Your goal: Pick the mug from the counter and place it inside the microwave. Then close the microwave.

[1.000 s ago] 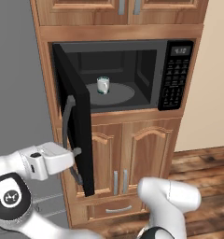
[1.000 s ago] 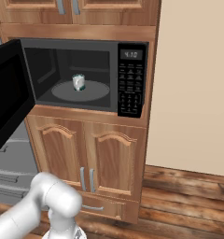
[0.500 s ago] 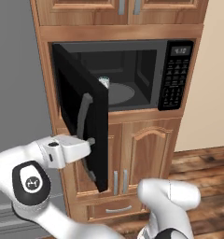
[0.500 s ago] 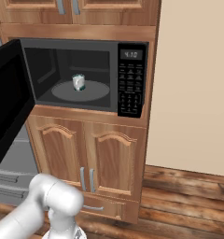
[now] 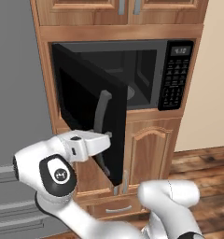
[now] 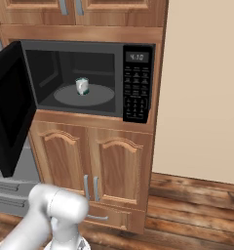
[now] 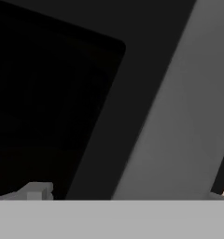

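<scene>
Pincer (image 5: 104, 140) released, jaws wide, pressed against half-open dark-windowed door (image 5: 86, 112) of large black built-in microwave (image 6: 89, 80), beside long grey handle (image 5: 101, 112). Small white mug (image 6: 82, 86) upright inside on grey turntable (image 6: 97, 95).

We see flat, even rendered light in both base views, with no clear source and no hard shadows. The microwave (image 6: 85, 80) cavity is dim – its back wall fades to near black, yet the mug (image 6: 82, 86) inside reads pale and clear. The door (image 5: 93, 112) shows as matt black, without glare. The hand view is dark and soft – 2 blurred tones, grey and black
</scene>
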